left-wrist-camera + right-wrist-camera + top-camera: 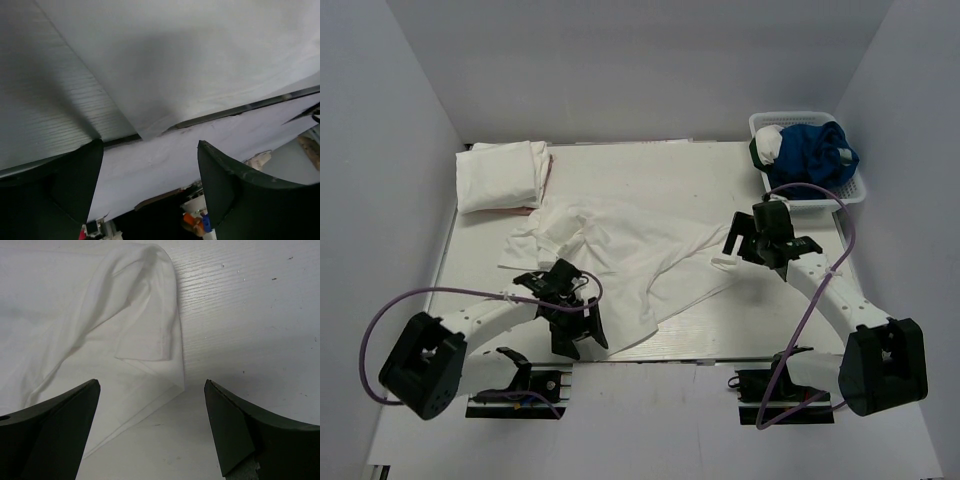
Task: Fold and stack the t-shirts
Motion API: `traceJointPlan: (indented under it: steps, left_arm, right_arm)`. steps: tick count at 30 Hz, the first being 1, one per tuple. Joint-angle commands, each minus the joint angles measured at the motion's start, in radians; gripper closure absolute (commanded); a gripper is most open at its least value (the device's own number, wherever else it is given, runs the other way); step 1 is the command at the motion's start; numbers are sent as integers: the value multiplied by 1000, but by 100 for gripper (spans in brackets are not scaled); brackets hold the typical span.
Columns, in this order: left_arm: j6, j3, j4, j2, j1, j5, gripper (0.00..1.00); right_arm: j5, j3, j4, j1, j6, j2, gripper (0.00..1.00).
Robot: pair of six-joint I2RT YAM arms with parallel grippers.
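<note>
A plain white t-shirt (pixel 630 255) lies spread and rumpled across the middle of the table. A folded white t-shirt (pixel 502 176) lies as a flat rectangle at the back left. My left gripper (pixel 578 338) is open and empty, at the shirt's near left hem by the table's front edge; in the left wrist view a corner of the cloth (pixel 150 131) hangs just beyond the jaws. My right gripper (pixel 772 252) is open and empty, just right of the shirt's right sleeve (pixel 145 315), which lies ahead of the jaws.
A white plastic lattice basket (pixel 850 190) stands at the back right, holding a blue garment (pixel 815 152) and some white and dark green cloth. The white table's front edge (pixel 240 111) runs just under the left gripper. Grey walls enclose the table.
</note>
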Motion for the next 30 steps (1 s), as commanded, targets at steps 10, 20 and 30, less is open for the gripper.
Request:
traceJointPlan:
  steps: [10,20,30]
  left_arm:
    - [-155,97,64,188,-137,-167,30]
    - [-155,226,24,338,-178,-251,93]
    - [-146,393,-65,176,-189,-321,100]
  right_arm:
    - [-35,-39,40,-29,8,2,10]
    - [-41,-54,35,-35,2,-4,10]
    - [-142,-39,70,-29,-73,107,15]
